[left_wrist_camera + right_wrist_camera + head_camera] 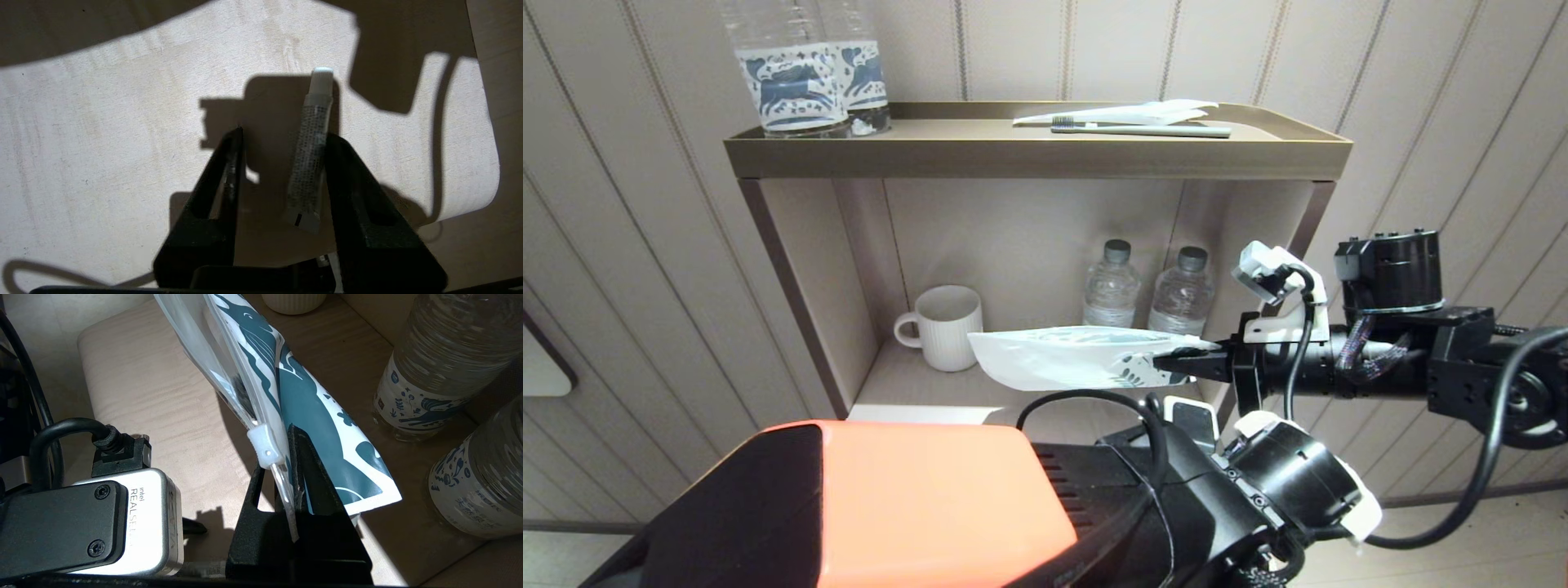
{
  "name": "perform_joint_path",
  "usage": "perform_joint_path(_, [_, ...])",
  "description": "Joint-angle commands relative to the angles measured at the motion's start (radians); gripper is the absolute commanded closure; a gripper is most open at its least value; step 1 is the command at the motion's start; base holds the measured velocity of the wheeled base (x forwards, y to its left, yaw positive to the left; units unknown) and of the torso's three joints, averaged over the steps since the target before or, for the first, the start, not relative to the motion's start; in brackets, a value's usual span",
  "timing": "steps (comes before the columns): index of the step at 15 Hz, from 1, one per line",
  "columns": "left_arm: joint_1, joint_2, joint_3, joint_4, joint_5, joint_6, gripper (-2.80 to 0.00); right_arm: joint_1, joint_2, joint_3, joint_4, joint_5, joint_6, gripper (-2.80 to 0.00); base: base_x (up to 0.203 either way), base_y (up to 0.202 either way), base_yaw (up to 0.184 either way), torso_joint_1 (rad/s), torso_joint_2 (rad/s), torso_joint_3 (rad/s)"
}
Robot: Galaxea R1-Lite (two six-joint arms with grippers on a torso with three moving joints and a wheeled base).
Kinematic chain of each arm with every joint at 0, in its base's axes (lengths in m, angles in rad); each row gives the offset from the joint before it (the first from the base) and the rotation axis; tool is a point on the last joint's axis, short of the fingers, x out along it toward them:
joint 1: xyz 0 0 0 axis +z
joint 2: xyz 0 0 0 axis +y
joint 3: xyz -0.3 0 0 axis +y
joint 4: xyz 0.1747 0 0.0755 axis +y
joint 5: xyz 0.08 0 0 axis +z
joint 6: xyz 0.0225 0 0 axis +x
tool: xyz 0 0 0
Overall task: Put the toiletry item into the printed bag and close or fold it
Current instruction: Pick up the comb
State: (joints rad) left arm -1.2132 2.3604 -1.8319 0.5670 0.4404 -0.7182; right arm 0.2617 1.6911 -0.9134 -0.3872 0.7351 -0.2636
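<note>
Right gripper (1205, 359) fingers clamped on translucent white pouch printed with teal leaves (1078, 358), held level before the lower shelf (907, 380), left gripper (282, 163) fingers parted, small grey tube (309, 163) against one finger.

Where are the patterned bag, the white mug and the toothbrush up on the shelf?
printed bag (1062, 359): head view, middle of its pale body.
white mug (947, 327): head view, ribbed side.
toothbrush (1143, 130): head view, middle of the handle, on top of the shelf.
</note>
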Motion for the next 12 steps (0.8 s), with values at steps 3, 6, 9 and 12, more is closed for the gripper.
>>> perform_joint_path(3, [0.000, -0.016, 0.002, 0.008, 0.001, -0.010, 0.00, 0.001, -0.001, 0.002, -0.004, 0.004, -0.002, 0.00, 0.000, 0.000, 0.000, 0.000, 0.00, 0.000])
perform_joint_path(6, [0.004, -0.046, 0.006, 0.041, 0.002, -0.037, 0.00, 0.001, 0.000, 0.004, -0.002, 0.004, -0.003, 0.00, 0.000, 0.000, 0.000, 0.000, 0.00, 0.000])
perform_joint_path(9, [0.014, -0.150, 0.019, 0.073, -0.017, -0.080, 0.00, 0.001, 0.004, 0.004, -0.002, 0.004, -0.002, 0.00, 0.000, 0.000, 0.000, 0.000, 0.00, 0.000])
perform_joint_path(12, [0.014, -0.288, 0.006, 0.142, -0.051, -0.079, 0.00, 0.002, 0.028, -0.001, -0.002, 0.004, -0.003, 0.00, 0.000, 0.000, 0.000, 0.000, 0.00, 0.000])
